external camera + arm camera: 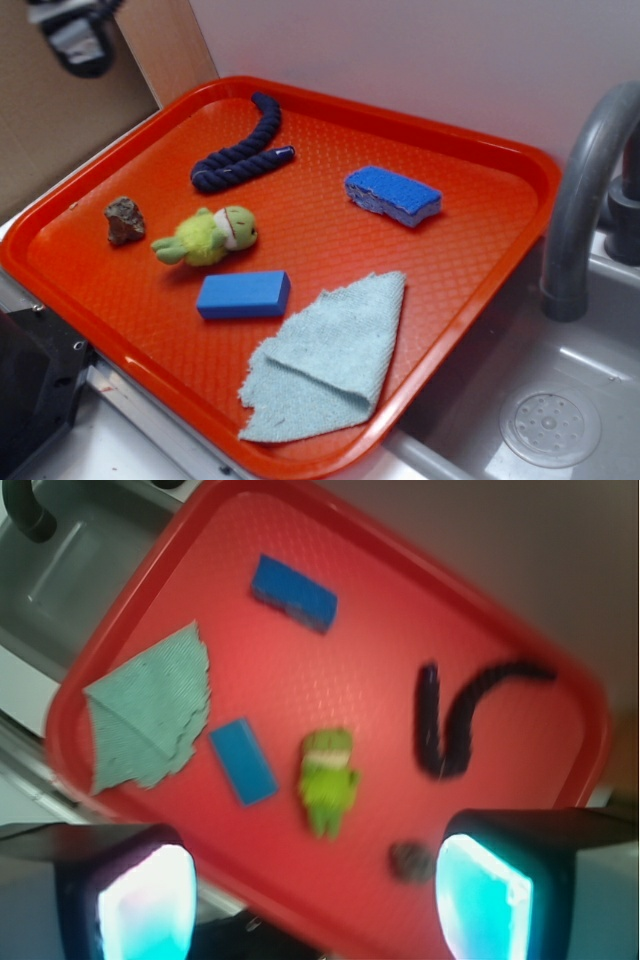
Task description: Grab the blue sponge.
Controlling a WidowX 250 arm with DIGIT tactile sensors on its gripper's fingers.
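The blue sponge [393,194] lies on the red tray [470,240] at its back right, rough blue top up, pale foam along its edge. In the wrist view the sponge [293,592] is near the top, far from my fingers. My gripper [315,900] is open and empty, high above the tray's left edge. Its two glowing pads [482,895] frame the bottom of the wrist view. In the exterior view only a dark part of the arm [78,35] shows at the top left.
On the tray: a smooth blue block [243,294], a pale teal cloth [325,360], a green plush toy [208,236], a dark blue rope [243,148] and a small brown rock [124,220]. A grey faucet [585,190] and a sink [540,420] stand at the right.
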